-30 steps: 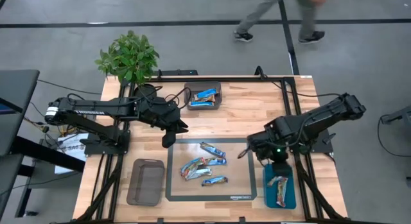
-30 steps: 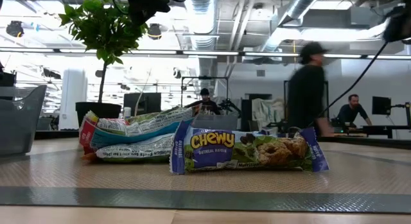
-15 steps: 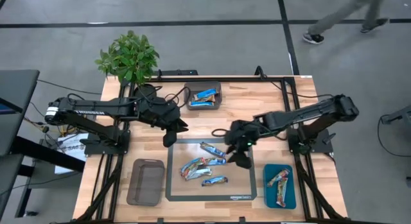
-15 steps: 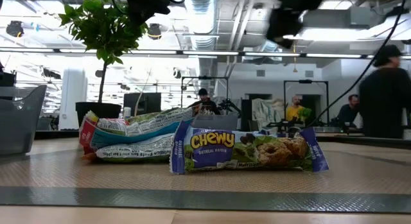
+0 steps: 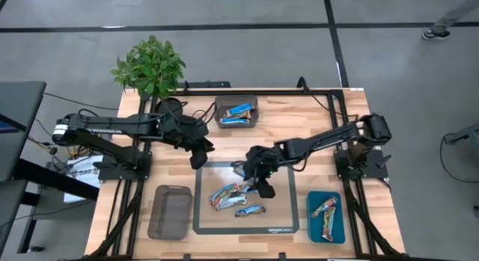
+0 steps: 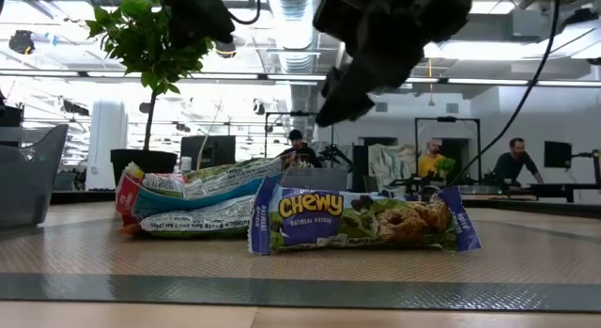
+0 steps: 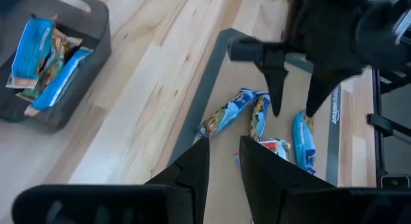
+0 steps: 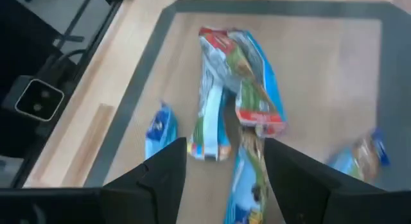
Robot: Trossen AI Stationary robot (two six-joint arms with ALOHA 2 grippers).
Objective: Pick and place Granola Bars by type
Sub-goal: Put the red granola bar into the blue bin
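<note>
From above, we saw the right pincer (image 5: 263, 188) over the bars (image 5: 228, 195) heaped on the mat (image 5: 283, 220), partly covering them. At surface height, one bar's label (image 6: 362, 223) was readable. In its wrist view the right pincer (image 8: 225, 161) was half open and empty; the left pincer (image 7: 223, 161) was slightly parted, empty.

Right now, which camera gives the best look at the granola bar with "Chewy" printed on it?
The low view: the Chewy bar lies side-on, its lettering readable. The high view shows it only as a small blue bar on the mat, below the right gripper. In both wrist views I cannot tell it from the other bars.
</note>
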